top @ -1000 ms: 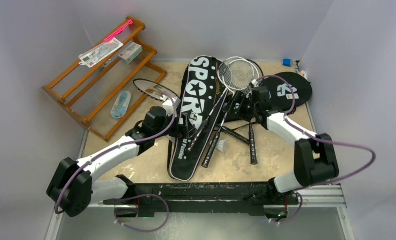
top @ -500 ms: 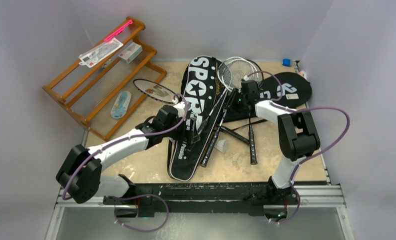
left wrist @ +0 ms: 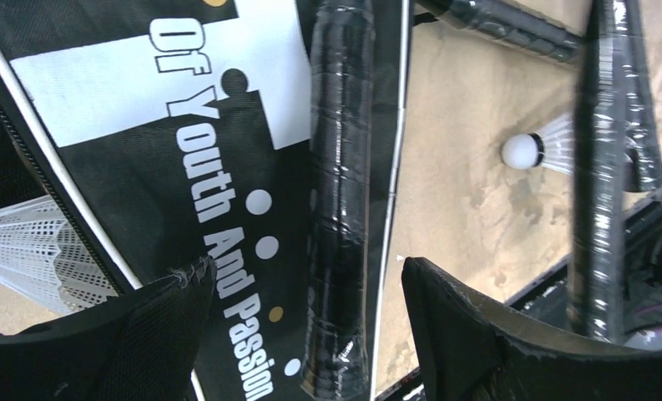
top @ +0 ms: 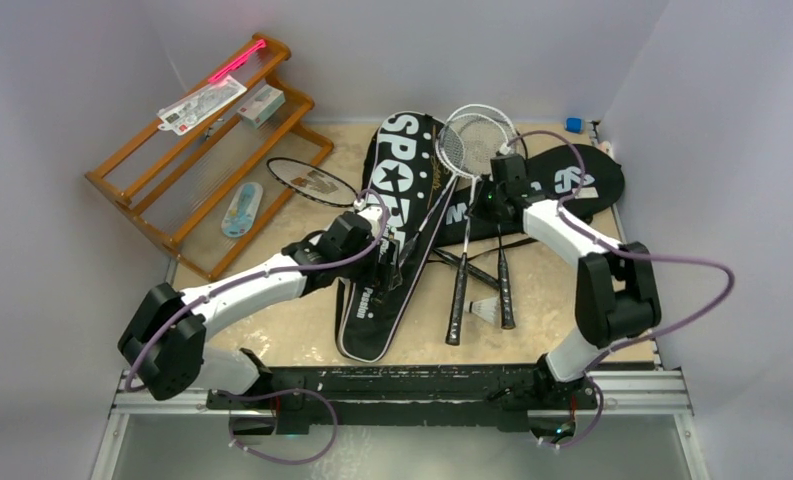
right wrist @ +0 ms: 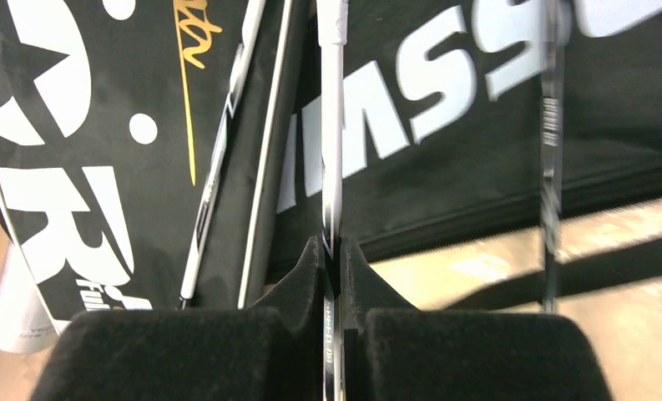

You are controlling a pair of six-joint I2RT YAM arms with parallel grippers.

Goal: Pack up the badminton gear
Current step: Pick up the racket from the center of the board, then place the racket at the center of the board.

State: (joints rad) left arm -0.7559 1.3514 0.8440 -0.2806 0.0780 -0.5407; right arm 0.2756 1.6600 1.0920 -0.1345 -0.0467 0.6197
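The right gripper point(right wrist: 331, 251), clamped on a thin racket shaft point(right wrist: 333, 125) mid-frame, risks it pivoting and slipping loose, while the left gripper point(left wrist: 304, 271) gapes open, lower frame, steadying nothing.

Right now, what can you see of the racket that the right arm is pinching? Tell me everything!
It is a thin racket with a silvery-white shaft, a round stringed head and a black wrapped handle. The right gripper is shut on its shaft. Seen from above, its head is at the far end, its shaft crosses a black bag with white letters, and its handle points to the near side, beside a white shuttlecock. Whether it touches the bag I cannot tell.
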